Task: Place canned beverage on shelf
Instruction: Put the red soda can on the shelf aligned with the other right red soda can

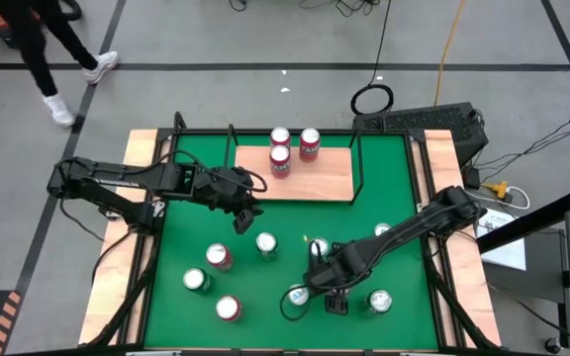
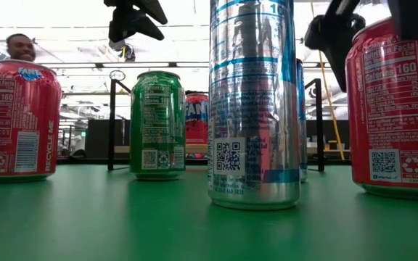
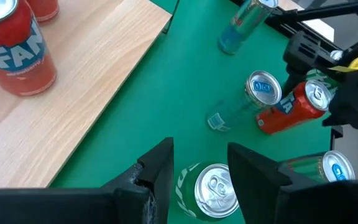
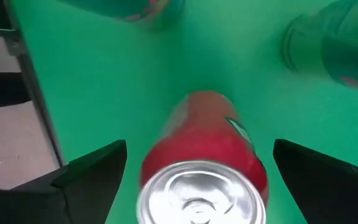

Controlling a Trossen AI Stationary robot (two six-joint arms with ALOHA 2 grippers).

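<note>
1. Red-bodied can (image 4: 204, 155) stood on the green mat (image 1: 181, 242); right gripper (image 1: 334, 302) hovered over it, well short of the shelf (image 1: 330, 178).
2. Right wrist: fingers spread wide, straddling it; smooth, rigid, probably slippery, so grip mid-body.
3. Left wrist: left gripper (image 3: 201, 165) part-open, empty.

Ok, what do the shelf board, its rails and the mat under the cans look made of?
The shelf board looks like light wood or a wood-look laminate: pale grain lines, matte. Its rails look like thin black metal rod, though painted plastic can't be ruled out. The mat looks like smooth green rubber or vinyl, slightly sheened.
</note>
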